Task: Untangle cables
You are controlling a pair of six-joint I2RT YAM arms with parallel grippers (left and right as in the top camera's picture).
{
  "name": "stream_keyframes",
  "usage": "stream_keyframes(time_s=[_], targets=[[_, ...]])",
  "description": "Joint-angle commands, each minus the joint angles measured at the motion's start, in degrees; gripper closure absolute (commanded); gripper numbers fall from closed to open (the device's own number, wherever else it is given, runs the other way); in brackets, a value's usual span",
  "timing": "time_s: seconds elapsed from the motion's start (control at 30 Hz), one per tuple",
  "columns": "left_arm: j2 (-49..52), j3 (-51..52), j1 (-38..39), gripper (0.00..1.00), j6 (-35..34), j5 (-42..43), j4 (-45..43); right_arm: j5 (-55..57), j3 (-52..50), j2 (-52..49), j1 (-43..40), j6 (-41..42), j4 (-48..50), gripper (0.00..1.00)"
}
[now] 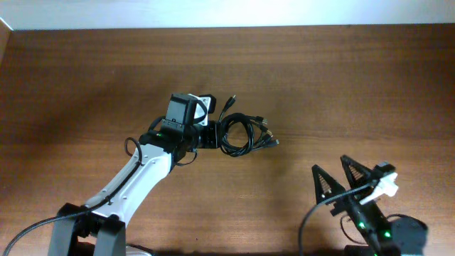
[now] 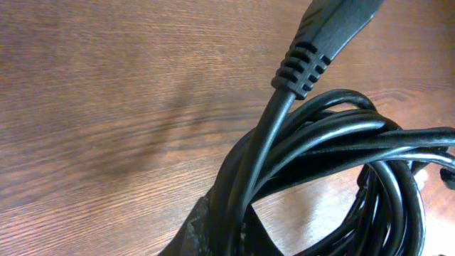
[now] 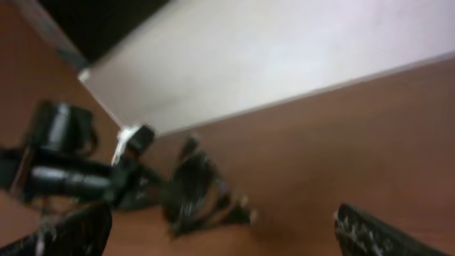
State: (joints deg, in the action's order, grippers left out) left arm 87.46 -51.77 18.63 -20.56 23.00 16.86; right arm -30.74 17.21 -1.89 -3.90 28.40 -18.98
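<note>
The cables (image 1: 244, 133) hang as one small black coil above the wooden table, plug ends pointing up and to the right. My left gripper (image 1: 213, 136) is at the coil's left edge, shut on the bundle. In the left wrist view the cables (image 2: 313, 171) fill the lower right, a ribbed plug rising to the top, and the finger tips (image 2: 227, 235) clamp the strands. My right gripper (image 1: 335, 176) is open and empty, well to the lower right of the coil. The blurred right wrist view shows the coil (image 3: 195, 195) far ahead and both fingers spread wide (image 3: 220, 231).
The table's back edge meets a white wall (image 1: 227, 13) at the top. The left arm (image 1: 135, 178) stretches from the lower left to the coil. The right arm base (image 1: 384, 231) sits at the lower right corner.
</note>
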Motion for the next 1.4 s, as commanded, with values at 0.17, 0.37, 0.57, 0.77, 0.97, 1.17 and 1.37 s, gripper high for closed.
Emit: stream_keyframes(time_s=[0.17, 0.37, 0.57, 0.77, 0.97, 1.17, 1.37], targets=[[0.07, -1.42, 0.07, 1.0, -3.5, 10.23, -1.46, -2.27, 19.87, -19.54, 0.52, -2.03, -20.79, 0.01], [0.07, -1.42, 0.07, 1.0, -9.22, 10.23, -1.44, -8.74, 25.86, -35.15, 0.52, -3.13, -28.17, 0.01], [0.07, -1.42, 0.07, 1.0, -9.68, 10.23, -1.46, -14.88, 25.88, -46.51, 0.52, -2.82, -27.67, 0.01], [0.07, -1.42, 0.07, 1.0, -9.66, 10.16, -2.19, -20.52, 25.86, -58.1, 0.85, -0.28, -24.11, 0.01], [0.07, -1.42, 0.07, 1.0, -9.66, 10.03, -2.32, -27.76, 25.86, -66.18, 10.6, -4.83, -9.22, 0.01], [0.07, -1.42, 0.07, 1.0, -4.66, 10.03, -2.47, -16.74, 25.88, -68.15, 21.09, -4.81, 3.5, 0.01], [0.07, -1.42, 0.07, 1.0, 4.28, 4.61, -2.01, -13.81, 25.86, -68.15, 21.53, -7.08, 3.39, 0.01]])
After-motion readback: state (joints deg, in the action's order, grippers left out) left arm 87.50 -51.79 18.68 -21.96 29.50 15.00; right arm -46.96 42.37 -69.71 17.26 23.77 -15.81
